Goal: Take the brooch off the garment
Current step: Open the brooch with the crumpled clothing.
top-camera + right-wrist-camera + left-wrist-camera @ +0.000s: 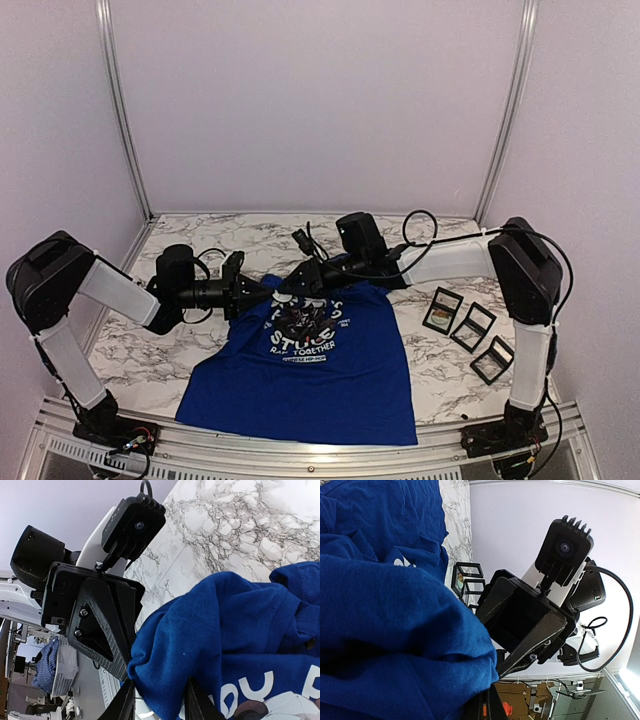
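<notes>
At the T-shirt (pixel 300 380) top, left claw (pixel 125 672) pinching cloth, right claw (pixel 159 702) part-open astride it.

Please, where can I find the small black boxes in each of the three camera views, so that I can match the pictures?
Top view: the black boxes lie three in a row on the table, to the right of the T-shirt.
Left wrist view: upper middle, just beyond the shirt's edge, only partly seen.
Right wrist view: not in it.
Shared landmark: the blue T-shirt, seen in all three views.
</notes>
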{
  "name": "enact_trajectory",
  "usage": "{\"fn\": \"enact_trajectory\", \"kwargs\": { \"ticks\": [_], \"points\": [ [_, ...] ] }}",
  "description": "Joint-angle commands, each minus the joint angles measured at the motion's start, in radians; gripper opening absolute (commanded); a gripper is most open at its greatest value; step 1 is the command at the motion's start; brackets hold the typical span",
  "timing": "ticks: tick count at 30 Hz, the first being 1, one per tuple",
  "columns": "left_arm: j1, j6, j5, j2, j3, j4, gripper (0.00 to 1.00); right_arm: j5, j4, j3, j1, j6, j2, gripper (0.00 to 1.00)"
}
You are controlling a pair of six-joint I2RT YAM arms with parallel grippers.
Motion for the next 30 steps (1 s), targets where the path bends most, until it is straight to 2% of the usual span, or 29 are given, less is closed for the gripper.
{"fn": "enact_trajectory", "kwargs": {
  "ticks": [1,13,23,30],
  "points": [
    [0.002,-0.04,-0.008,0.019,-0.015,0.103,0.0,0.033,-0.043,0.04,0.015,-0.028,-0.021,0.31],
    [0.002,-0.089,-0.017,0.037,-0.029,0.166,0.0,0.064,-0.088,0.058,0.023,-0.07,-0.026,0.29],
    [0.007,-0.172,-0.022,0.08,-0.041,0.292,0.0,0.094,-0.134,0.069,0.025,-0.119,-0.039,0.29],
    [0.011,-0.182,-0.021,0.082,-0.043,0.3,0.0,0.109,-0.149,0.078,0.025,-0.138,-0.039,0.28]
  ]
}}
